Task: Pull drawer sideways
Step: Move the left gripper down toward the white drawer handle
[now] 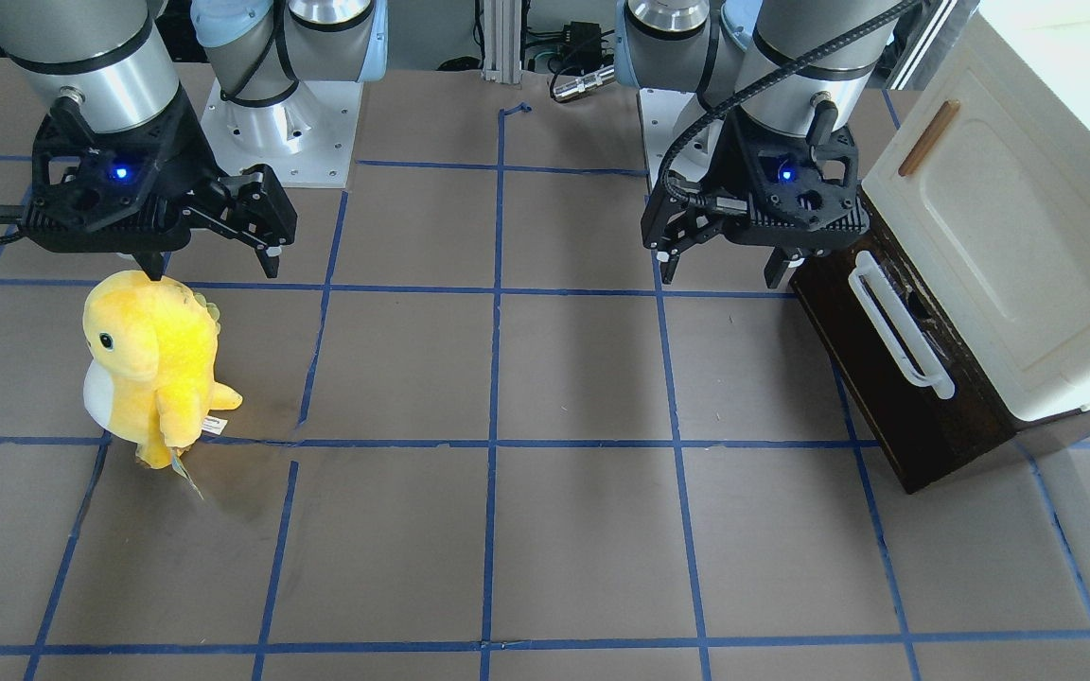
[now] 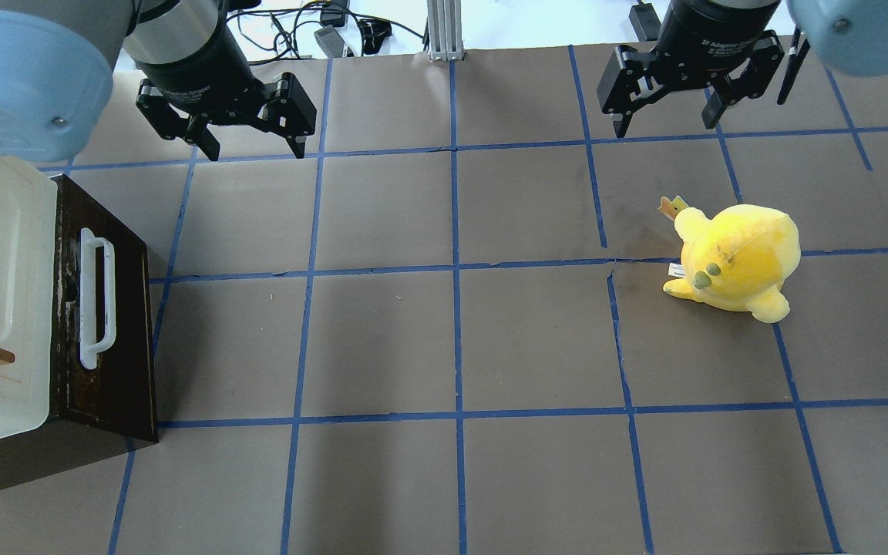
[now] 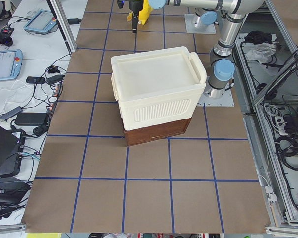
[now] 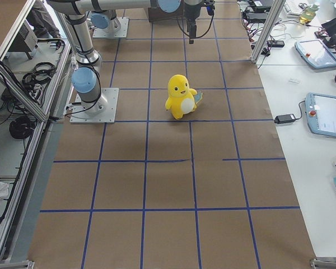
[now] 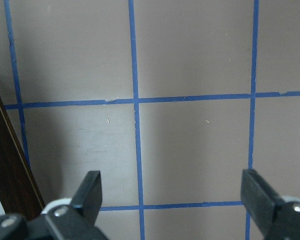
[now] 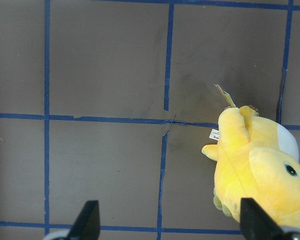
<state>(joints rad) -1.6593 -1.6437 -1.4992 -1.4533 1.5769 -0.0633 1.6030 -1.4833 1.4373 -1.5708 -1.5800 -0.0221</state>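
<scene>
Left gripper [image 2: 253, 149], jaws spread, hovers upper left, grasping nothing; right gripper [image 2: 666, 123] likewise spread, upper right. Drawer [image 2: 128, 331] at left edge seems unpulled, white handle [image 2: 97, 297] untouched: the whole pull remains.

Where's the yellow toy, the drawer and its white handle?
yellow toy [image 2: 745, 258]: overhead view, on its yellow body.
drawer [image 2: 128, 347]: overhead view, on its dark front.
white handle [image 2: 89, 301]: overhead view, on the middle of the bar.

right gripper [image 2: 665, 127] body: white print "2F Adaptive", rest unreadable | left gripper [image 2: 255, 153] body: print unreadable
</scene>
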